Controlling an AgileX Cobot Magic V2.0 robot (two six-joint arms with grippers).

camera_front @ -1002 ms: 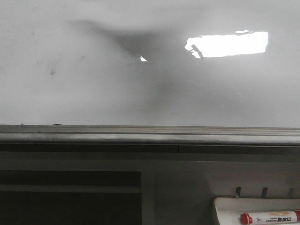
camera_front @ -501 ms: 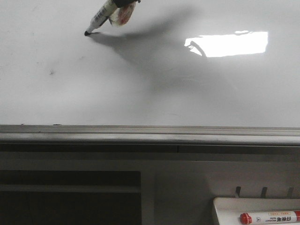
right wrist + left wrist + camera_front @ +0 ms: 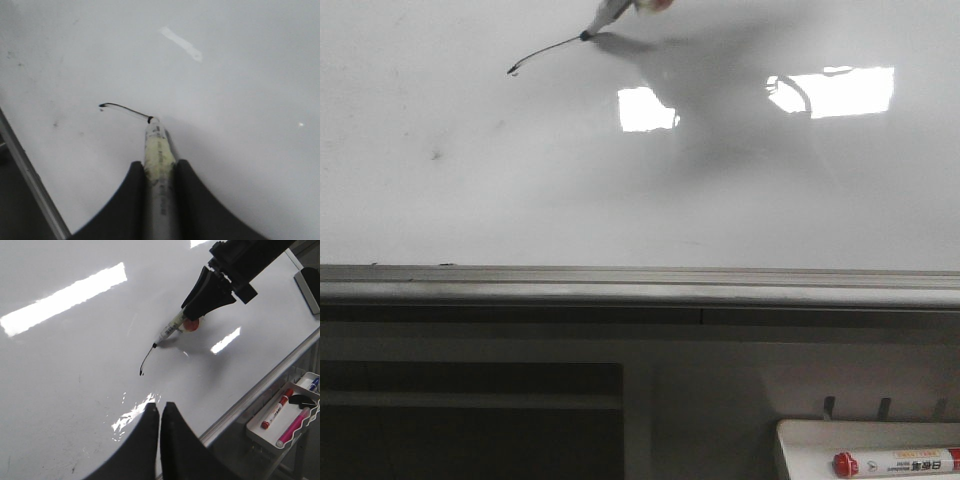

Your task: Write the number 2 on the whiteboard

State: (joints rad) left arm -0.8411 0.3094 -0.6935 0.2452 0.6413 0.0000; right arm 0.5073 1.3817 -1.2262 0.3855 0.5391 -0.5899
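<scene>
The glossy whiteboard [image 3: 470, 200] fills the front view, with its grey rail along the bottom. A short curved black stroke [image 3: 542, 53], the start of the number 2, runs near the board's top; it also shows in the left wrist view [image 3: 146, 360] and the right wrist view [image 3: 125, 110]. My right gripper [image 3: 159, 165] is shut on a white marker [image 3: 159, 150] whose black tip touches the board at the stroke's right end [image 3: 586, 36]. In the left wrist view the right gripper [image 3: 192, 320] holds that marker [image 3: 170, 331]. My left gripper [image 3: 160, 406] is shut and empty, above the board near its rail.
A white tray [image 3: 800, 440] below the rail at the right holds a red-capped marker [image 3: 895, 463]. In the left wrist view the tray [image 3: 255, 429] also holds a pink marker [image 3: 292, 427] and a black item. Small dark specks [image 3: 435, 155] mark the board's left.
The marker tip has moved right and up along the board, leaving the curved black stroke. Earlier only the red-capped marker was in the front view.
</scene>
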